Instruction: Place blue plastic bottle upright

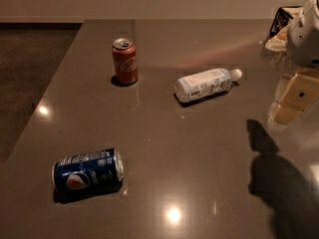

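The blue plastic bottle (207, 84) lies on its side near the middle of the grey table (164, 148). It is clear with a pale blue-white label, and its white cap points right and slightly away. My gripper (291, 103) hangs at the right edge of the view, above the table. It is to the right of the bottle, a little nearer the camera and well apart from it. It holds nothing that I can see. Its shadow falls on the table at the lower right.
A red Coca-Cola can (124, 61) stands upright to the left of the bottle. A dark blue Pepsi can (88, 169) lies on its side at the front left. A dark tray with items (281, 26) sits at the back right. The table's left edge drops to the floor.
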